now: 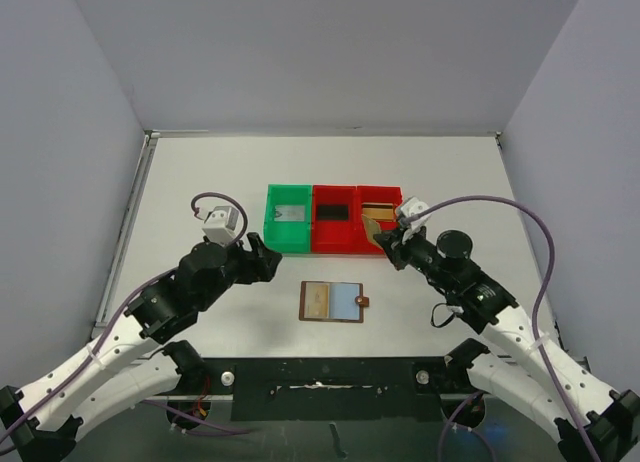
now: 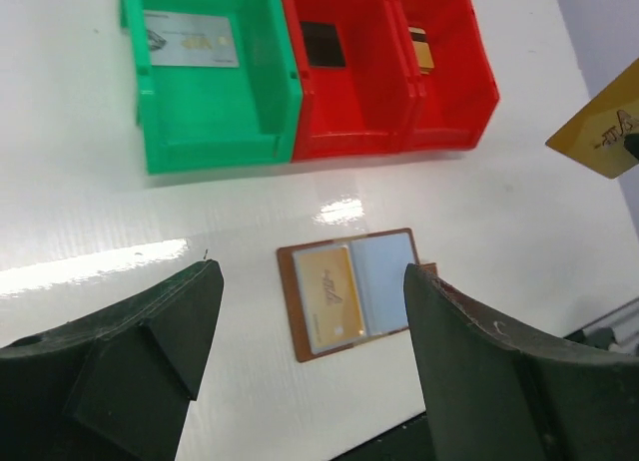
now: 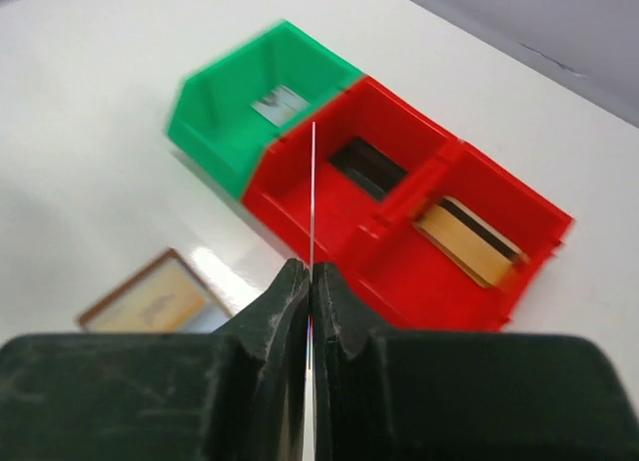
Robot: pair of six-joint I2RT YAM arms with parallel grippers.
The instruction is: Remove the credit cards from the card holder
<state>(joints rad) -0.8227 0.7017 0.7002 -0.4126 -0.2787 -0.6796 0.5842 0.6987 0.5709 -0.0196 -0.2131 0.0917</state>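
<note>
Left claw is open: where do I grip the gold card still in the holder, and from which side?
The gold card lies flat, face up, in the left half of the card holder. Come from above, tilted, and pinch an edge; which edge the pocket frees isn't clear.

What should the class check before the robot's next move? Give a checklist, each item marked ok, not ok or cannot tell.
1. Right gripper shut on the thin gold plastic card: ok.
2. Left gripper open, holding nothing: ok.
3. Small brown leather folding card holder lies open and flat on the white table: ok.
4. Card holder emptied: not ok; a second gold card sits in one pocket.
5. Right-hand red plastic bin has room for the held card: cannot tell; a gold striped card already lies inside.
</note>
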